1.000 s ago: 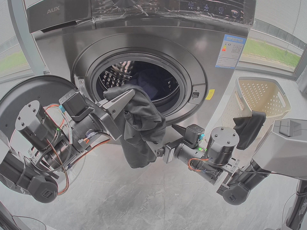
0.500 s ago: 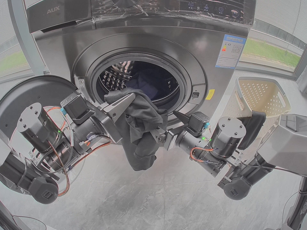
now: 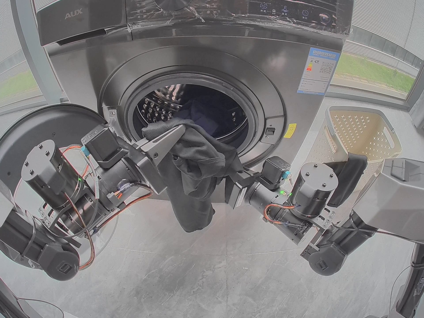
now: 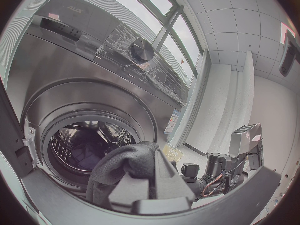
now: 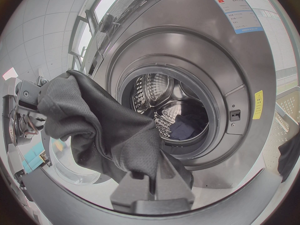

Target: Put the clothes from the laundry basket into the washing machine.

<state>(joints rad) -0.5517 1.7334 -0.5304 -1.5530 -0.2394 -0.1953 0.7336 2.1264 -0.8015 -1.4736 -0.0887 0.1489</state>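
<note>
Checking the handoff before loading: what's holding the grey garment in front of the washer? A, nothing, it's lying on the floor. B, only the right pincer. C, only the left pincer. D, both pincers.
D: the left pincer and the right pincer each clamp a fold of the garment, which hangs between them off the floor, before the washer.

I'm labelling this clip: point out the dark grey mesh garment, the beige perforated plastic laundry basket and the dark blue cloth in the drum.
dark grey mesh garment [image 3: 198, 155], head view, upper fold.
beige perforated plastic laundry basket [image 3: 362, 133], head view, inner wall.
dark blue cloth [image 5: 187, 127], right wrist view, middle.
</note>
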